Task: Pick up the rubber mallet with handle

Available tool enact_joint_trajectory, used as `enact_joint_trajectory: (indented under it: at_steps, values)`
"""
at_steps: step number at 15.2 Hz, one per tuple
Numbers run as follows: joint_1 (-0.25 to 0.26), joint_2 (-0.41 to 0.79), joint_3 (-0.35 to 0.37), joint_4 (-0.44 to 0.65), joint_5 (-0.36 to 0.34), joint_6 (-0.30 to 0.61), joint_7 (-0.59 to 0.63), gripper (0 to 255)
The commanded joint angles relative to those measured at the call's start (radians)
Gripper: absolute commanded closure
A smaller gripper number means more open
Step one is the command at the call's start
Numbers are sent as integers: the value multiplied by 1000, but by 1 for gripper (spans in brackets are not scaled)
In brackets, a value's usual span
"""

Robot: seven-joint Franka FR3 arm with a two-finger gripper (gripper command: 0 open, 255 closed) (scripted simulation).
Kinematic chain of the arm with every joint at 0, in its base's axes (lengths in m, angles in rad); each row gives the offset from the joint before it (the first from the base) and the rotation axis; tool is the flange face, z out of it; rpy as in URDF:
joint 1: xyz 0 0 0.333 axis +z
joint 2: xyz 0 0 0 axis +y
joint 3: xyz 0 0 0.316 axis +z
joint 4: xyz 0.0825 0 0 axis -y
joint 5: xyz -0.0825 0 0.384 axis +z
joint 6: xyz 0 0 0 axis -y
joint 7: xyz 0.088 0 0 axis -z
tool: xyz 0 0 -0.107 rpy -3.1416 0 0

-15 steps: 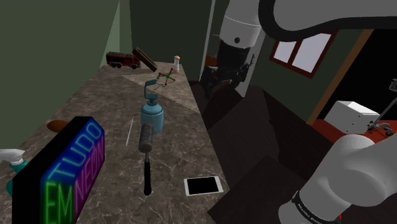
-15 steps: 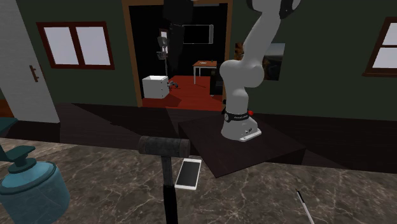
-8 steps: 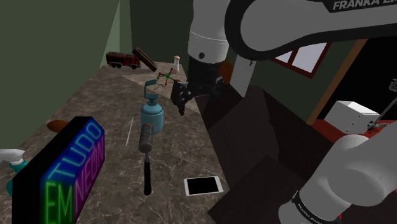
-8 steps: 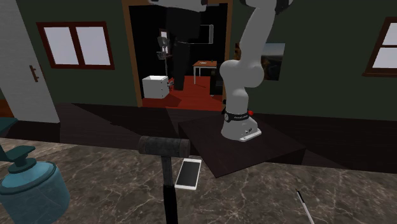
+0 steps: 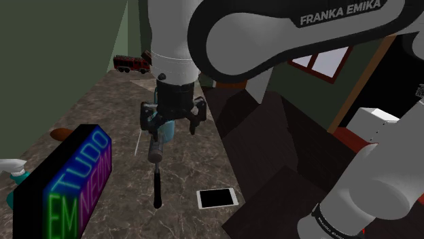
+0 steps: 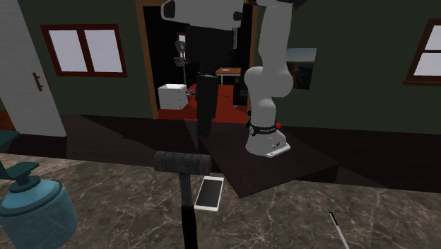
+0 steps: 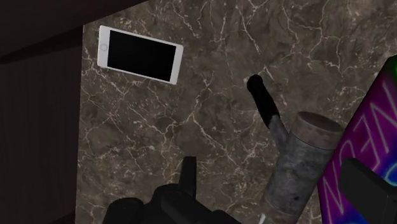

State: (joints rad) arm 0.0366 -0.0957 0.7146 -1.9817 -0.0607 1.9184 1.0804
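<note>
The mallet lies flat on the marble counter point(image 5: 197, 170), with a grey cylindrical head point(image 5: 156, 146) and a black handle point(image 5: 157, 189) pointing toward the front edge. My black gripper point(image 5: 170, 127) hangs just above the head and is open, with its fingers spread wide. In the wrist view the head point(image 7: 298, 167) sits between the two fingers point(image 7: 366, 188) without touching them, and the handle point(image 7: 263, 107) runs away from it. The second exterior view has the mallet head point(image 6: 182, 162) in front of and below the gripper point(image 6: 205, 127).
A neon sign box point(image 5: 68, 180) stands close beside the mallet. A teal bottle point(image 5: 165, 129) stands right behind the head, partly hidden by the gripper. A white-framed phone point(image 5: 217, 197) lies near the dark stand point(image 5: 272, 156). A toy fire truck point(image 5: 131, 63) sits at the far end.
The arm has swung from the far right of the counter to the shoulder view's left and down. The gripper now hangs over the mallet head. The mallet has not moved.
</note>
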Motion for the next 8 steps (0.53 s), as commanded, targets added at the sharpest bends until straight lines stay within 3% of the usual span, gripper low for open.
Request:
enact_joint_trajectory:
  at_steps: [1, 3, 8]
  values:
    - [9, 103, 35, 65, -60, 4, 88, 0]
    - [34, 190, 52, 126, -115, -2, 160, 0]
    - [40, 209, 46, 76, -134, 60, 177, 0]
